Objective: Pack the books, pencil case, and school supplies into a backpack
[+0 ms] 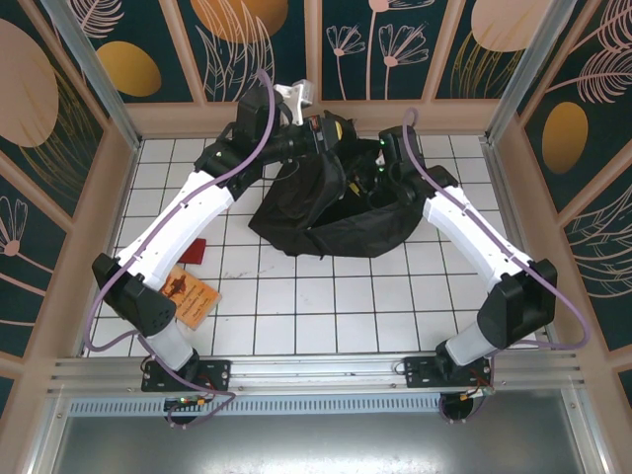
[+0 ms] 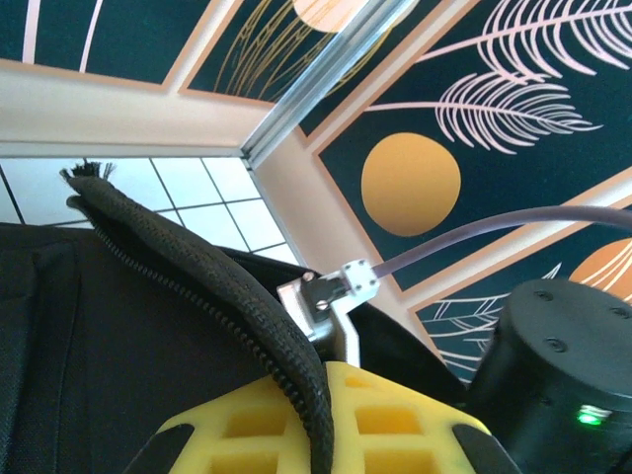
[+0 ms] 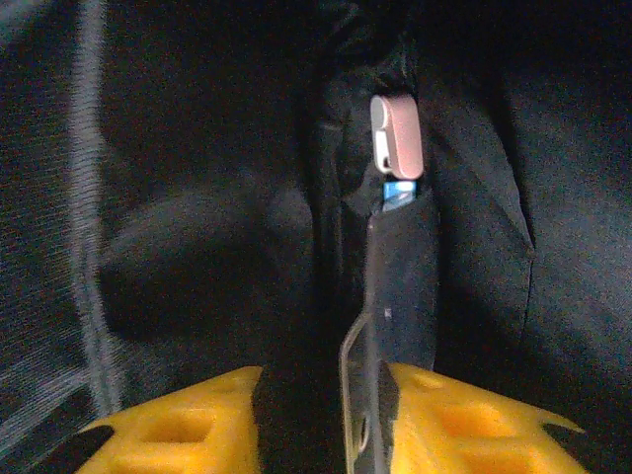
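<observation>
Backpack: black and soft, slumped on the far middle of the white tiled tabletop, with both arms reaching to it.
Zip edge: thick black rim of the backpack, lifted clear of the fabric below and running down into the left hand.
Left hand: clamped on the zip edge, yellow fingers pinching the rim; raised at the far side of the backpack, close to the back wall.
Right hand: down inside the backpack, its yellow fingers standing apart, dark fabric on every side.
Dark flat strip: upright in the gap of the right hand, close against one finger; pinched or merely beside it, cannot tell.
Pink-white piece: small, deep inside the backpack, just above the strip's top end, with a blue patch right under it.
Orange booklet: flat on the tabletop at the near left, dark figure on its cover, just beside the left arm's elbow, well apart from the backpack.
Red piece: small and flat on the tabletop, between the booklet and the backpack, beside the left forearm.
Surroundings: dark wall panels with painted leaves and orange discs on three sides, metal rail along the near edge.
</observation>
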Tool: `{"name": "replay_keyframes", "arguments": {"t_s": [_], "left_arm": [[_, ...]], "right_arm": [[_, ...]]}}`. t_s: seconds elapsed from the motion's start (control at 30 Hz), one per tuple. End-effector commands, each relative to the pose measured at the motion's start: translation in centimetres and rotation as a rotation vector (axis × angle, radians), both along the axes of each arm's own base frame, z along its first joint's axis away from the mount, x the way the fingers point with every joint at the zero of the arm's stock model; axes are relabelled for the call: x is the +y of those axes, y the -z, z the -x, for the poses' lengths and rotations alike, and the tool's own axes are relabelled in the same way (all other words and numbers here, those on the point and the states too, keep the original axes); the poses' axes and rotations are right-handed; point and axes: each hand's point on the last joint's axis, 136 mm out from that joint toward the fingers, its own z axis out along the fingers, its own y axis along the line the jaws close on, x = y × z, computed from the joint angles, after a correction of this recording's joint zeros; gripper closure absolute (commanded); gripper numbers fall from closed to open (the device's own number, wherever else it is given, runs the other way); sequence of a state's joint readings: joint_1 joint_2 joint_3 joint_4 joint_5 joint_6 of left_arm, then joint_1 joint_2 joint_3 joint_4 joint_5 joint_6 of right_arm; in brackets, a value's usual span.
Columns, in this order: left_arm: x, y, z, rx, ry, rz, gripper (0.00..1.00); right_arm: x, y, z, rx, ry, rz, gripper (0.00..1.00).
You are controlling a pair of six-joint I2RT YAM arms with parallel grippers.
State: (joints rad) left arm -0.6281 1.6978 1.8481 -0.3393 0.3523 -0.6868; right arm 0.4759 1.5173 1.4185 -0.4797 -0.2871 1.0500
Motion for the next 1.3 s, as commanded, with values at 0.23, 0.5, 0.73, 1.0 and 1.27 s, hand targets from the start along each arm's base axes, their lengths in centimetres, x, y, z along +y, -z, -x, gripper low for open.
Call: {"name": "replay_keyframes", "arguments": {"t_s": [0.23,0.5,0.73,1.0,1.27], "left_arm": [[-1.0,-1.2,0.2,-0.082,0.067,0.075,1.00],[-1.4,3.2,1.0,-0.011,0.099,0.040,1.00],[-3.4,9.9,3.5,0.073,0.173,-0.102,1.00],[-2.4,13.3,4.0,0.098,0.130,-0.227,1.00],[-1.8,14.0,4.6,0.089,0.150,-0.270,0.94]], "right_arm": [[-4.5,-6.9,2.3,-0.208,0.038,0.103,0.37],[-7.2,-7.4,4.6,-0.280,0.033,0.199,0.31],[-9.2,-5.3,5.9,-0.282,0.040,0.287,0.32],[-10.2,-3.8,5.9,-0.272,0.037,0.370,0.33],[-8.5,1.6,5.8,-0.058,0.002,0.117,0.34]]}}
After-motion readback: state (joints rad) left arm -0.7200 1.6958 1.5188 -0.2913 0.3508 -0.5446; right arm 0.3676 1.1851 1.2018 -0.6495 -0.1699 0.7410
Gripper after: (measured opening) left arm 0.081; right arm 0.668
